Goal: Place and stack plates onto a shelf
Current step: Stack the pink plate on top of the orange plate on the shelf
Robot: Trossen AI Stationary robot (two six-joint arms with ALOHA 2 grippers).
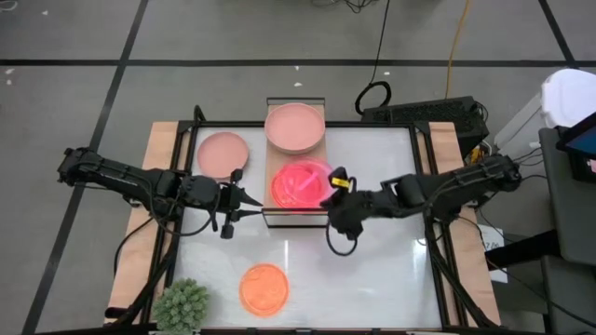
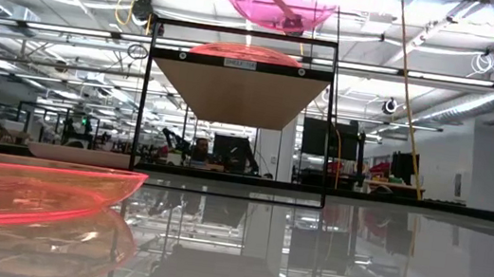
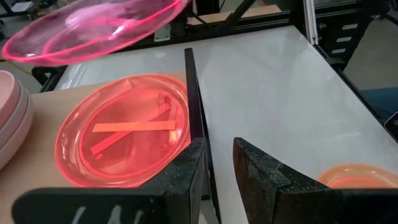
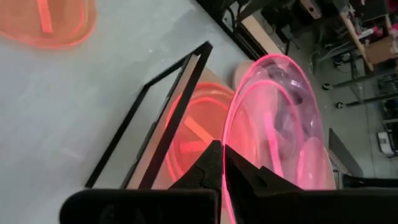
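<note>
The right claw (image 1: 328, 198) is pressed together on the rim of a clear hot-pink plate (image 1: 303, 180), pinching it and holding it tilted in the air above the near end of the shelf (image 1: 272, 166). In the right wrist view its fingers (image 4: 214, 163) meet on the plate's edge, and the low view shows the plate well clear of the shelf board.

Under it, lying flat on that end of the shelf, is an orange-red clear plate (image 3: 124, 129). At the shelf's far end sits a stack of dusty pink plates (image 1: 294, 127); how many are in it is hard to tell from above, perhaps two.

The left claw (image 1: 230, 209) hovers just beside the shelf's near left corner, its fingers (image 3: 186, 168) spread a little and holding nothing, close to the black frame.

Out on the white tabletop (image 1: 372, 270), a single dusty pink plate (image 1: 223, 153) lies left of the shelf, and an orange plate (image 1: 264, 288) lies near the front edge, well apart from both claws. A spiky green plant ball (image 1: 182, 304) sits at the front left corner.
</note>
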